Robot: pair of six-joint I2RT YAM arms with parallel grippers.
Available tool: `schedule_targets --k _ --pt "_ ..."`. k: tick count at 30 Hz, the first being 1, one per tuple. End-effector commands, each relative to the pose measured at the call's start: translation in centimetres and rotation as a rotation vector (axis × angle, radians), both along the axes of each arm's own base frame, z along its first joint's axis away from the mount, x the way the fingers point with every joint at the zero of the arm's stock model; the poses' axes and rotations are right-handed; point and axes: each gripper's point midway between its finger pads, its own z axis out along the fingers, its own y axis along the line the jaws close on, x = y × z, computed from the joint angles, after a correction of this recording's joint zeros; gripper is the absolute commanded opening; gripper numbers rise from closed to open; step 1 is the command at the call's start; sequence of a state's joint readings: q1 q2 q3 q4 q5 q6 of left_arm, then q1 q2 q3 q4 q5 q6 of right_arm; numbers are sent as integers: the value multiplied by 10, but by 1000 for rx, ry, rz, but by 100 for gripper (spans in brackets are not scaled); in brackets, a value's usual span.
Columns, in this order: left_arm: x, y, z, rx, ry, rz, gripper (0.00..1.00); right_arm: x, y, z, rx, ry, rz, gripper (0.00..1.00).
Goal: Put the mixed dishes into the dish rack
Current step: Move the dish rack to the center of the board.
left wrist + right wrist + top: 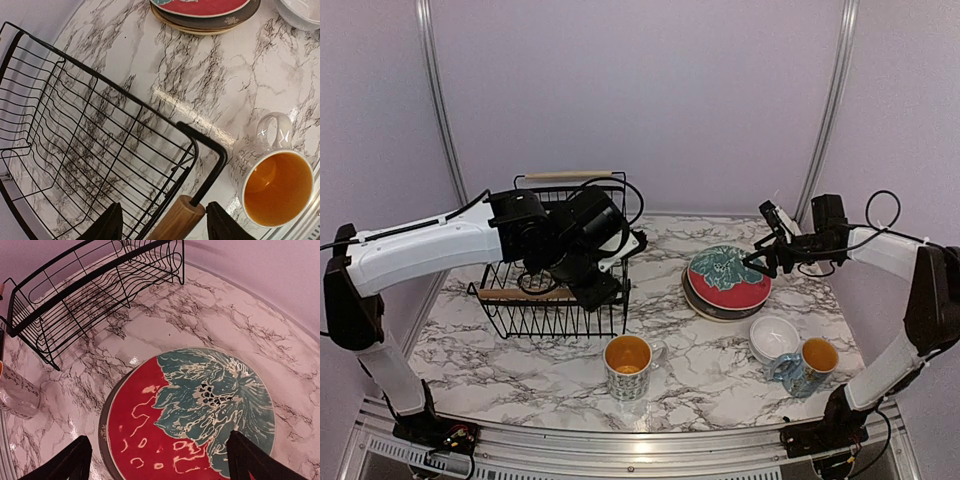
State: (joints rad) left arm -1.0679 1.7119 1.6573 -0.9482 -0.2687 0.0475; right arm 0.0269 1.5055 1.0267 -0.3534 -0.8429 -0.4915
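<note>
"Top external view first — where is the dish rack [560,300]?"

"On the left part of the marble table [700,385], under the left arm's wrist. Its near wooden handle [175,220] lies between the fingers of the left gripper [165,227]."

"Clamped on it?"

"No. The left wrist view shows the jaws spread, with one finger [107,225] on each side of the bar. There's a clear gap on the left side, and the other finger is just beside the wood."

"And the right gripper [160,467]?"

"Also spread wide, holding nothing. It hangs over the red plate with teal leaf [190,410]. That plate tops a stack — the dark grey plate [103,427] is under it and a tan plate [185,29] is at the bottom. The stack sits on the table to the right of the rack, apart from it."

"The other dishes?"

"The small white bowls [775,335] sit nested just in front of the stack. One orange-lined mug [808,365] stands just beside them on the near right. The second mug [628,365] stands upright near the rack's near right corner, with its handle pointing right."
</note>
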Motion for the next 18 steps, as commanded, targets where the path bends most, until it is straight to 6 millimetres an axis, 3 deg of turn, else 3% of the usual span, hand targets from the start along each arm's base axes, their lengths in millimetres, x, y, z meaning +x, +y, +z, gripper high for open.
schedule_targets --k 1,8,12,18 --pt "-6 43 -31 168 35 59 56 3 8 8 -14 -19 29 91" --pt "-7 36 -37 180 40 10 42 3 8 9 -18 -20 26 91" --pt "3 27 -36 201 -21 -48 35 3 8 9 -20 -21 27 91" --pt "11 -4 -35 171 -71 -156 25 3 7 9 -21 -22 26 91"
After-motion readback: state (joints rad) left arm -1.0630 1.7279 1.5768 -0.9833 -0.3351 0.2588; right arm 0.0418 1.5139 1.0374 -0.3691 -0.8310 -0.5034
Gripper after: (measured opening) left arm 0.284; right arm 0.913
